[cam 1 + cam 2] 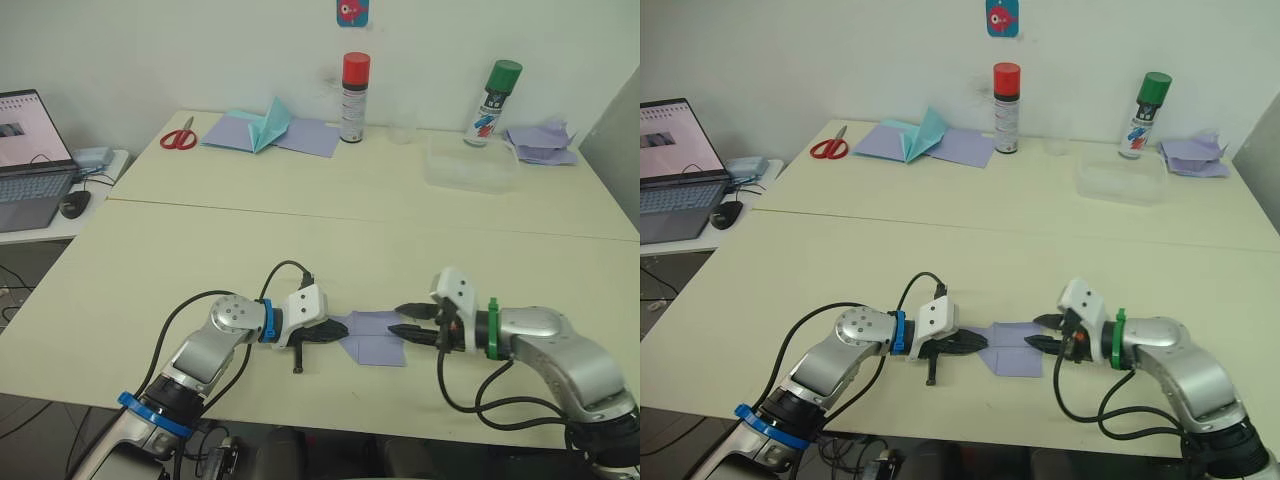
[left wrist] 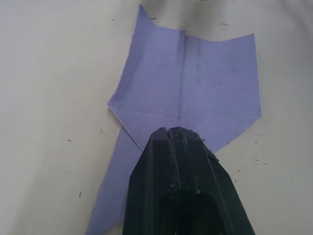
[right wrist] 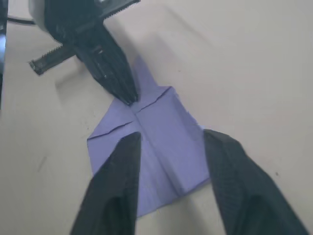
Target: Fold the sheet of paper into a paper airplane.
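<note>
Partly folded pale lavender paper sheet (image 1: 372,338) lies flat near the cream table's (image 1: 300,230) front edge. Left gripper (image 1: 335,331), fingers closed together, presses its left part, apparently at a crease. Right gripper (image 3: 168,147) hangs partly open above its right part.

**Count of things on and beside the tables**

Two spray cans at twelve o'clock: one red-capped (image 1: 354,97), one green-capped (image 1: 495,103). One pair of red-handled scissors (image 1: 180,137). One clear plastic tray (image 1: 471,165). One teal folded paper shape (image 1: 268,124). One partly folded lavender sheet of paper (image 1: 375,337) at six o'clock. One crumpled lavender pile (image 1: 543,143). One laptop (image 1: 30,160), one mouse (image 1: 75,204). Two grippers: left gripper (image 1: 340,330), right gripper (image 1: 402,319).
</note>
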Robot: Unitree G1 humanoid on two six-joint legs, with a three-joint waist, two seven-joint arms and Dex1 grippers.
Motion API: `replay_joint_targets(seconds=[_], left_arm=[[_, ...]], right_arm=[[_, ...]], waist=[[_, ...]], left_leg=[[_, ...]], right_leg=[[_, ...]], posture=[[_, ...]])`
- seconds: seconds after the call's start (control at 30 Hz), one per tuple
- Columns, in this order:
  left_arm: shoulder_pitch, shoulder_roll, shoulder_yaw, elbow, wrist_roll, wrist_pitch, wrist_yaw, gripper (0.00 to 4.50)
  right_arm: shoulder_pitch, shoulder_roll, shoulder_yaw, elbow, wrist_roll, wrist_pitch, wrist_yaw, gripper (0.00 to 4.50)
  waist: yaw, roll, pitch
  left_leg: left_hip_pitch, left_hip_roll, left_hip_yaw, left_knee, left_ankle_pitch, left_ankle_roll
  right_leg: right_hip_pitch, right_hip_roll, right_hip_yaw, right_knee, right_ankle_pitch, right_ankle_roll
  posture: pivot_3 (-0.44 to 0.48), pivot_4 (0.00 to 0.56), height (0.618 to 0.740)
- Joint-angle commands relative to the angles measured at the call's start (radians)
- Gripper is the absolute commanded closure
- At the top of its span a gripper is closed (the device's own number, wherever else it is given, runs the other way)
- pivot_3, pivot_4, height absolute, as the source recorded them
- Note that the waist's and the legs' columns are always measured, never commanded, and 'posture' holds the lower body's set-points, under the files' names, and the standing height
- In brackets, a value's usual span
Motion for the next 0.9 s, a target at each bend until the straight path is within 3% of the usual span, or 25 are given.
replay_joint_targets(seconds=[0.03,0.1,0.13,0.3,0.6,0.9], left_arm=[[0.036,0.025,-0.017,0.071,0.038,0.014,-0.014,4.50],[0.034,0.026,-0.015,0.082,0.040,0.007,-0.019,4.50],[0.036,0.028,-0.013,0.085,0.042,0.003,-0.022,4.50],[0.033,0.028,-0.004,0.102,0.046,-0.004,-0.033,4.50],[0.048,0.010,-0.016,0.082,0.048,0.011,-0.023,4.50],[0.038,0.004,-0.022,0.108,0.057,-0.004,-0.032,4.50]], right_arm=[[0.022,-0.049,-0.076,-0.043,0.117,0.213,-0.020,0.88],[0.012,-0.039,-0.102,-0.027,0.149,0.341,-0.073,0.15],[-0.002,-0.011,-0.124,-0.022,0.174,0.411,-0.103,0.05],[-0.102,0.183,-0.207,-0.001,0.235,0.710,-0.239,0.05],[-0.147,0.325,-0.258,0.180,0.498,0.720,-0.561,0.05],[-0.185,0.362,-0.293,0.337,0.829,0.720,-0.852,0.05]], waist=[[-0.001,0.000,0.000],[-0.002,0.000,0.000],[-0.003,0.000,0.000],[-0.007,0.002,-0.002],[-0.007,-0.002,-0.006],[-0.014,-0.003,-0.009]], left_leg=[[0.000,0.000,0.000,0.000,0.000,0.000],[0.000,0.000,0.000,-0.001,0.000,0.000],[0.000,0.000,0.000,-0.002,0.000,0.000],[0.002,0.001,0.000,-0.004,0.000,0.000],[0.004,0.000,0.001,-0.009,0.000,0.000],[0.009,0.000,0.004,-0.013,0.001,0.000]], right_leg=[[0.000,0.000,0.000,0.000,0.000,0.000],[0.000,0.000,0.000,0.000,0.000,-0.001],[0.000,0.000,0.000,0.000,0.000,0.000],[-0.001,0.001,0.000,0.000,0.000,0.000],[0.000,0.000,0.001,-0.002,0.000,0.000],[0.001,0.001,0.004,-0.002,0.000,0.000]], posture=[[0.000,0.150,0.740],[0.000,0.150,0.740],[0.000,0.150,0.740],[0.000,0.150,0.740],[0.000,0.150,0.740],[0.000,0.150,0.740]])
